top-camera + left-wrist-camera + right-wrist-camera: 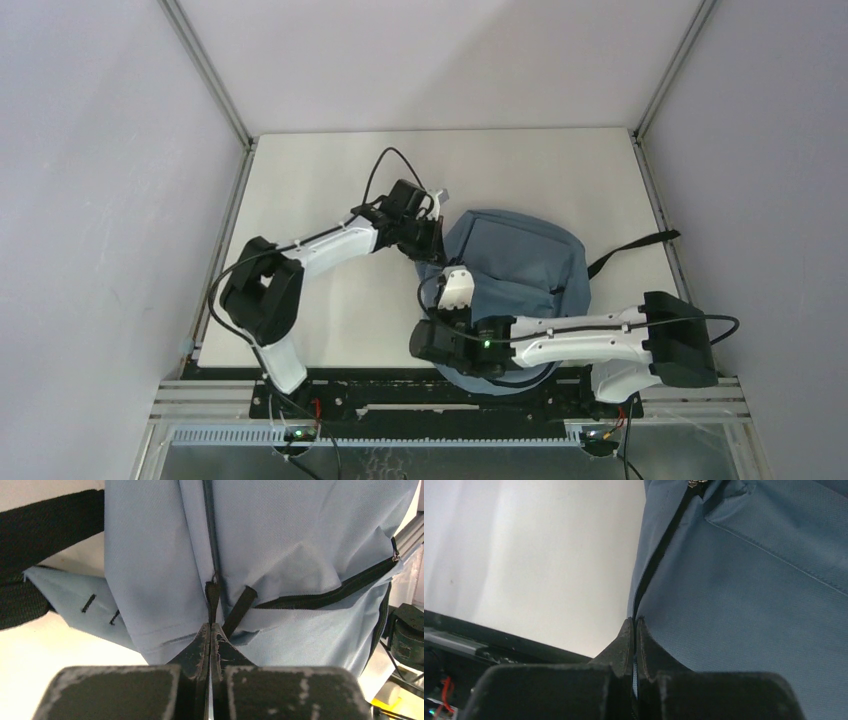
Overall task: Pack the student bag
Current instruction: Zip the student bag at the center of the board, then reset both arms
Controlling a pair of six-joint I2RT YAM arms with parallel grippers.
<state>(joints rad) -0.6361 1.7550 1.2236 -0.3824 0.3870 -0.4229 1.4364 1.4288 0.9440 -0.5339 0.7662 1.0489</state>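
The left gripper (211, 629) is pinched shut on a black zipper pull (212, 597), held right at its tips. Just past the tips, a bit to the right, another black tab (241, 607) hangs loose. The main zipper (207, 525) runs straight away from this gripper up the student bag (300, 535), and that part looks zipped.

The right gripper (634, 624) is pinched shut too, on the blue edge of the bag, right at the zipper line. The white desk (549, 555) is off to its left.

From above, the bag lies flat on the desk with a gripper at each end of its left side. A black strap (640, 247) trails out on the far side.

I think this is the zipper step. Next, the left gripper should let go of the pull, and the right one should let go of the cloth soon after
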